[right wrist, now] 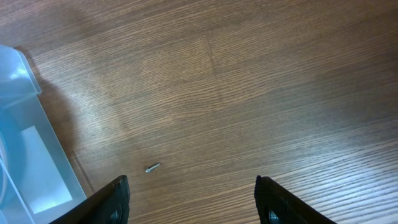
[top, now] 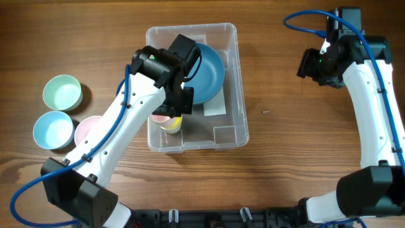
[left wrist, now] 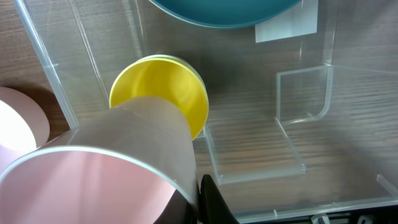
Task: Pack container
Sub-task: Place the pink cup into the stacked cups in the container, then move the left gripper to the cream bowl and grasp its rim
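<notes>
The left tool hangs inside the container, closed on a pink cup. The cup fills the near part of the left wrist view, and two dark fingertips show beside it. Straight ahead of the held cup and slightly lower stands a yellow cup, mouth up, against the container's wall. The pink cup's base looks close to the yellow rim, but whether they touch cannot be told. Farther ahead of the tool a teal bowl lies in the container, with the white label beside it on the clear base. Past the clear wall, off to one side of the tool, a pink bowl sits on the surface. A green bowl and a light blue bowl stand just beyond it.

The right tool is spread wide with nothing in it. It hovers over bare surface, with a corner of the container off to one side and a small screw lying ahead of it.

The step in hand appears to be nesting the pink cup into the yellow one. The next move likely calls for centring the pink cup over the yellow mouth, lowering it until it seats, then letting go and lifting straight out. The tool should stay clear of the nearby wall and the teal bowl. Three bowls wait outside, so the packing looks roughly half done.
</notes>
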Tool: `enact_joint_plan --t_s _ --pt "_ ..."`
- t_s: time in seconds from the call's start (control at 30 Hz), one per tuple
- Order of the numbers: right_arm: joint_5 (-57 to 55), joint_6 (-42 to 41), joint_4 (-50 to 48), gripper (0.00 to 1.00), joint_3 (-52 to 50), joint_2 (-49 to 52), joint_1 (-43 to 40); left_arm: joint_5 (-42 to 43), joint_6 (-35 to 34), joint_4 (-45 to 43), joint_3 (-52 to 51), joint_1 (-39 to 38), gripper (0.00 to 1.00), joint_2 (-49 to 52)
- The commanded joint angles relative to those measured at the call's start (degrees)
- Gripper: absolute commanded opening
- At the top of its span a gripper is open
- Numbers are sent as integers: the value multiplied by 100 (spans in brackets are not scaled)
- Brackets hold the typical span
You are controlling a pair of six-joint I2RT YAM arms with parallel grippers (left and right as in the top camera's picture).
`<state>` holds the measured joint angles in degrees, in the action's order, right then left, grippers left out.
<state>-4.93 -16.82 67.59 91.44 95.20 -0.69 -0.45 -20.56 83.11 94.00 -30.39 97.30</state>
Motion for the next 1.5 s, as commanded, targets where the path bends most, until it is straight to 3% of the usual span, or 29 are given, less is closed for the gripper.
enact_joint_plan --t_s 0.0,0.03,0.1,0.23,0.33,0.43,0.57,0.67,0.8,0.97,1.47 --pt "57 22 28 65 59 -59 22 85 -90 -17 -37 -26 58 2" --pt "57 22 31 65 59 -59 22 83 -90 -22 -37 -20 67 2" --pt "55 22 37 65 59 -59 22 37 -90 -61 -37 -20 69 0" --pt "55 20 39 65 59 -59 22 -297 -98 -98 -7 24 62 -68" --pt "55 24 37 65 59 -59 22 -890 -398 -83 181 363 64 -514" --pt "55 22 35 65 59 -59 22 -992 -420 -197 297 1290 73 -1147" --pt "55 22 37 65 59 -59 22 -846 -566 -245 136 2575 72 -1285" --pt "52 33 28 65 59 -59 22 -378 -564 -874 -802 3185 72 -1049" --pt "52 35 33 65 59 -59 22 -299 -566 -1873 -2190 3375 72 -636" --pt "50 42 46 65 59 -59 22 -330 -564 -2605 -3071 3405 73 -46" --pt "50 184 247 65 59 -59 22 -691 -564 -2914 -3488 3405 70 291"
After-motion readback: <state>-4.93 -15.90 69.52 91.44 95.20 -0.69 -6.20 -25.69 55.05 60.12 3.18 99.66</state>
